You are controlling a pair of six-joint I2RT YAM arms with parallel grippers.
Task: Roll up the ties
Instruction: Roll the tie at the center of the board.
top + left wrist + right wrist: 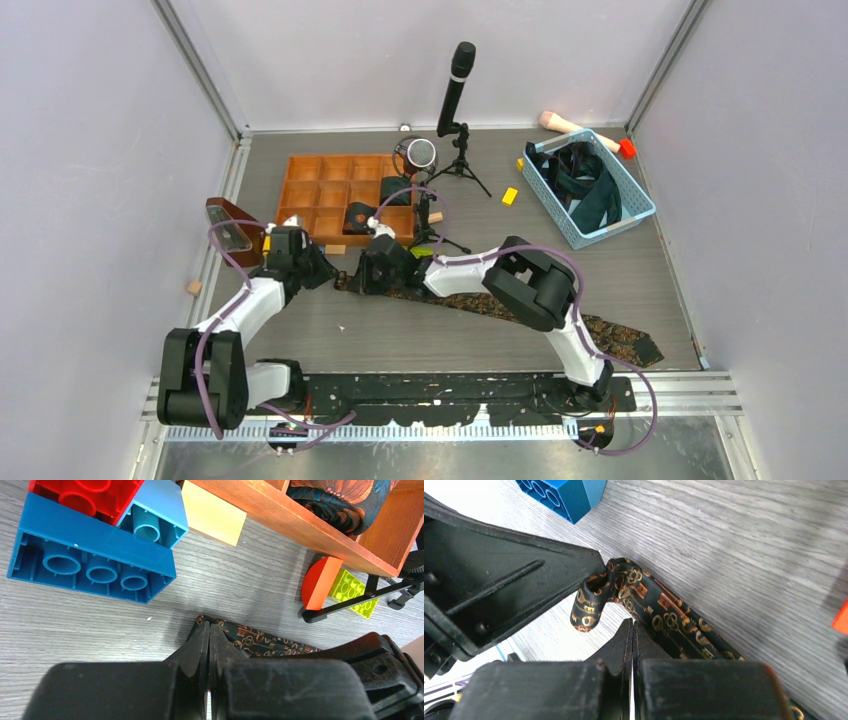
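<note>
Well, the tie (620, 340) I'm working lies slantwise across the table (420, 335), its wide end at the near right and its narrow end up where both grippers meet, just short of the tray (300, 165). The left gripper (209, 626) is clenched on that narrow tip, I judge, since the right wrist view shows the tip curling up off the wood right at its nose. The right gripper (632, 630) is clenched too, its tips at the tie's edge just behind the curl; whether any cloth sits between them I cannot tell. This cloth will be light, limp and rather slick. It folds under its own weight, won't hold a shape, and a loose coil would likely spring open once released. So I'd take hold only at the narrow tip, pinching the doubled fold and not a single layer. The other fingers would press the strip flat just behind it while the coil turns toward the wide end. Dragging it risks skewing the whole length. More ties sit heaped in the basket (640, 205), well apart.
</note>
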